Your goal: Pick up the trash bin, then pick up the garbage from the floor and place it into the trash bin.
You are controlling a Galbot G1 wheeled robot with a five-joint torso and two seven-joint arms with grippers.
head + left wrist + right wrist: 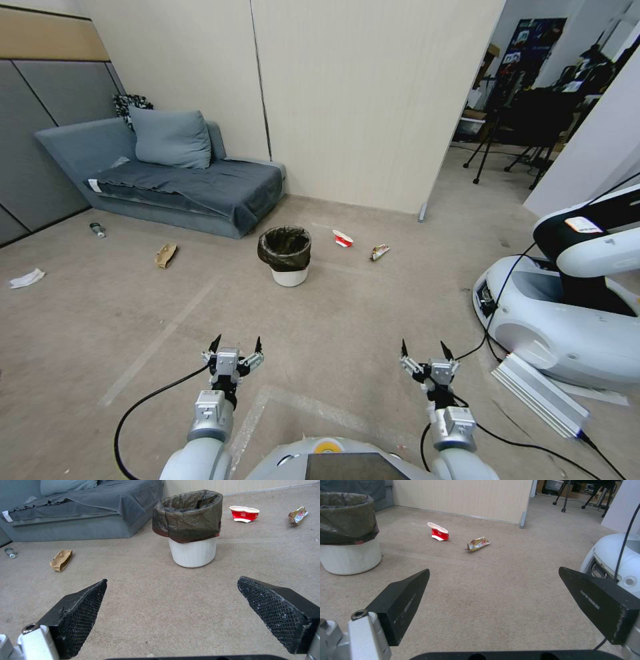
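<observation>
Both pincers, left pincer and right pincer, released, well short of trash bin. Risk: loose liner slips in grasp; bin tips.

trash bin matt white plastic, crinkled black liner | carpet rough | wrapper glossy

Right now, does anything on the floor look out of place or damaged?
Yes: litter lies around the upright trash bin: a crushed red cup and wrapper to its right, a crumpled brown bag, small bottle and white tissue to its left.
</observation>
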